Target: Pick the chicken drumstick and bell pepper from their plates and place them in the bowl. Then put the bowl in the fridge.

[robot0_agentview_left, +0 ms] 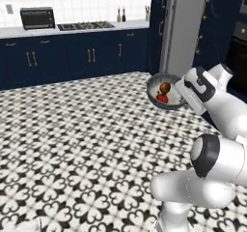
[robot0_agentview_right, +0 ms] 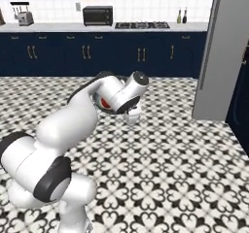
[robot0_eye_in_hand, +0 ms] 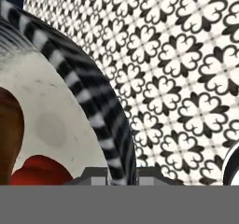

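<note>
Carrying a round dark grey bowl with a lighter speckled inside, the white arm is holding it up in the air above the black-and-white patterned floor tiles, its claw pinched narrow on the bowl's rim; in the hand view the two small dark finger tips are sitting on either side of the striped rim at the bottom of the picture, one inside the bowl and one outside. Lying inside the bowl are the small golden-brown chicken drumstick and, just below and touching it in the left base view, the glossy red bell pepper; in the hand view the brown drumstick is showing at the left edge with the red pepper just beside it on the pale speckled inside. In the right base view the arm's white body is hiding most of the bowl, with only a patch of red pepper peeking out. Standing beyond the bowl is the tall grey steel fridge, apart from the bowl, with its long vertical bar handle facing the open floor. Along the far wall the navy cabinets are carrying a white surface with a black toaster oven and a dark gas hob on it.
</note>
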